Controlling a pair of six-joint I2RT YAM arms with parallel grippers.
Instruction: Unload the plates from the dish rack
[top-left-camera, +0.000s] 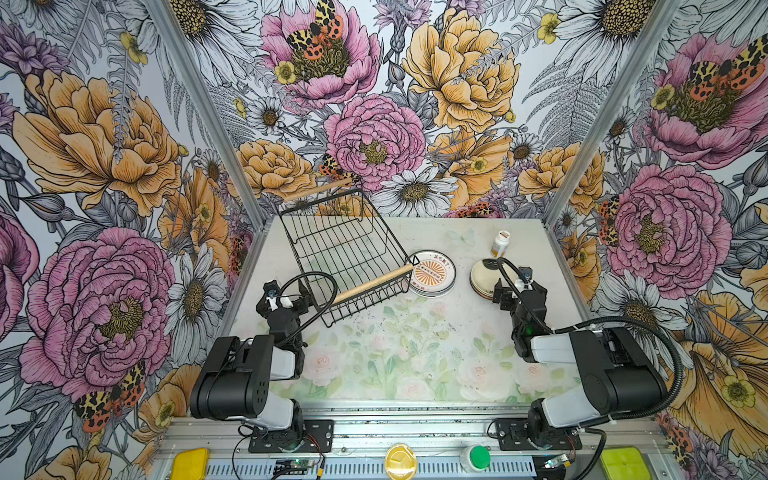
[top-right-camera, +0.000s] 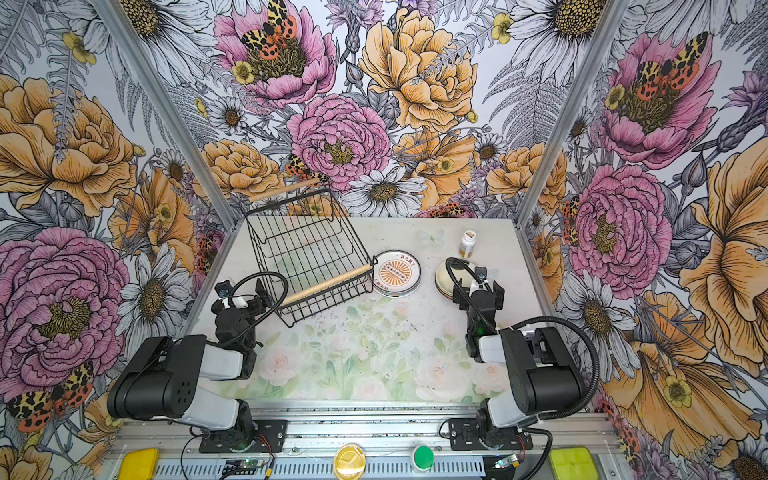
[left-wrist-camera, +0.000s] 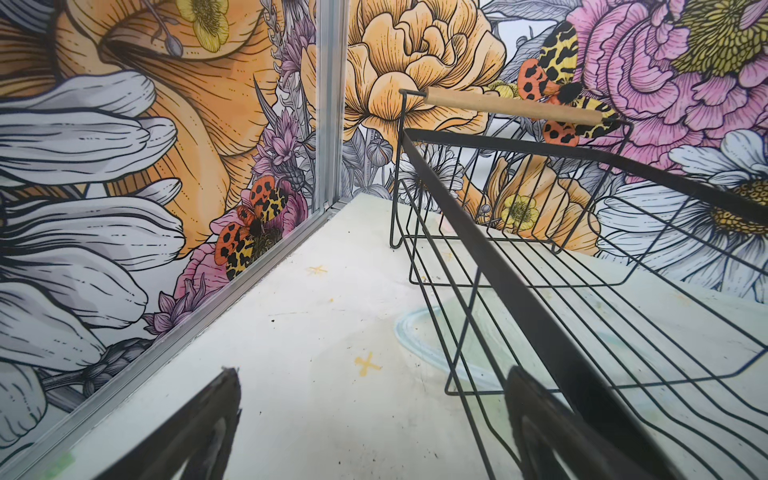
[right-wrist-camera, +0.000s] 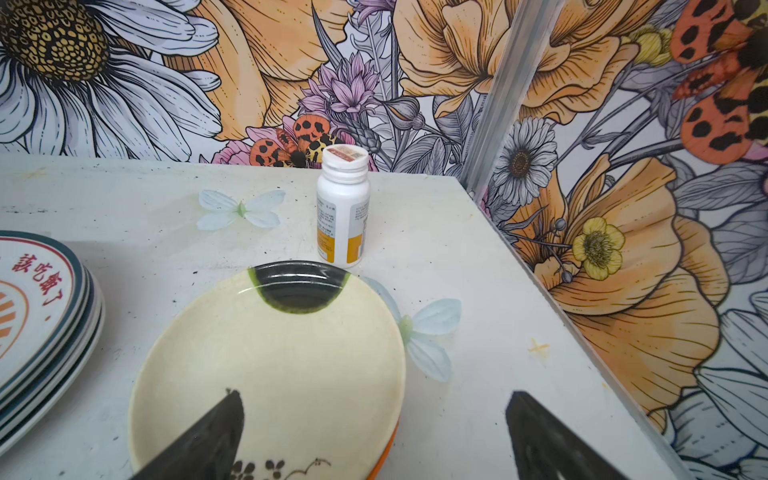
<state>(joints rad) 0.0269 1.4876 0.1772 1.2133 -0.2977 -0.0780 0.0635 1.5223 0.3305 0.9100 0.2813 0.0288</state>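
The dish rack (top-left-camera: 349, 249) sits on the upper left part of the counter (top-left-camera: 374, 357), turned at an angle, with one wooden handle (top-left-camera: 322, 189) up near the back wall and the other wooden handle (top-left-camera: 374, 284) toward the middle of the frame. Through its wire floor only the counter's pale surface shows. The plates lie outside it in two stacks to its right. The sunburst stack (top-left-camera: 432, 273), white with a dark rim and red characters, sits just beside the end of the nearer handle. The cream stack (top-left-camera: 484, 276) lies further right, its top plate marked with a dark, green-edged patch, and an orange edge peeks out beneath it in the right wrist view (right-wrist-camera: 270, 374). A small white pill bottle (top-left-camera: 500, 243) stands upright just behind the cream stack. The left tool (top-left-camera: 286, 293) is spread wide and holds nothing. It sits at the rack's lower left corner, and in the left wrist view (left-wrist-camera: 372, 370) one finger (left-wrist-camera: 536, 424) is right at the rack's black rim (left-wrist-camera: 519, 286), though I cannot tell whether they touch. The right tool (top-left-camera: 517, 291) is also spread wide and empty, hanging over the near edge of the cream stack, one finger (right-wrist-camera: 208, 436) above the plate and the other above bare counter.
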